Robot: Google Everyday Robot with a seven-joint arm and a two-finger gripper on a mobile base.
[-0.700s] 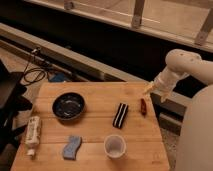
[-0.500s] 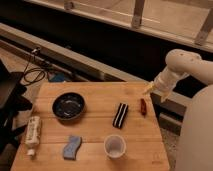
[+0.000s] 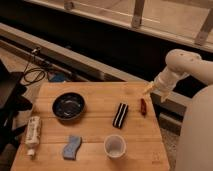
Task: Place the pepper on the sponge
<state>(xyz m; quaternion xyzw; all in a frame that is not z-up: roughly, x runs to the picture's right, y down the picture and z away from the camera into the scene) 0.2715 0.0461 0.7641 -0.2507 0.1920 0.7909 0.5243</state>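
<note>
Although the wooden table (image 3: pixel 100 95) carries everything else, the black-and-white striped block (image 3: pixel 120 115) lying on it serves best as a reference. Up and to the right of the block, the robot's white arm (image 3: pixel 182 62) reaches in from beyond the table's right edge. Its gripper (image 3: pixel 155 93) hangs above the far right part of the tabletop, up and right of the block and holding nothing that can be seen; it is partly open. A dark round bowl (image 3: pixel 68 106) sits well to the left of the block. A white tube (image 3: pixel 33 134) lies farther left still, by the table's left edge. A white cup (image 3: pixel 114 146) stands just in front of the block. The light-blue sponge (image 3: pixel 71 147) lies flat to the block's front left, well apart from it. The dark-red pepper (image 3: pixel 143 106) lies on the wood just right of the block, beneath the gripper and far from the sponge.
</note>
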